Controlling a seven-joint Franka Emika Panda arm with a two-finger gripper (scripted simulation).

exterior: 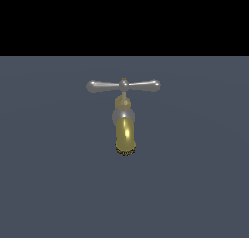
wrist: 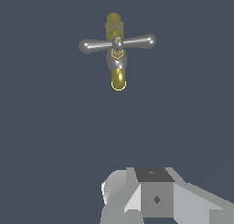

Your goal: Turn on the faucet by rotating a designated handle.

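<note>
Nearest the wrist camera: the gripper (wrist: 155, 200), shown only as grey and white blocks at the frame edge; whether its jaws stand open or closed cannot be told. It is well apart from the faucet (exterior: 125, 130) and touches nothing. Faucet stands mid-scene on a plain slate-grey floor (exterior: 48, 183), gold spout (exterior: 125, 135) curving downward. Handle (exterior: 123, 86) lies level across the brass stem, both bulbous ends free.

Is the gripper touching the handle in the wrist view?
No, the gripper sits well apart from the handle of the faucet, with bare grey floor between them.
</note>
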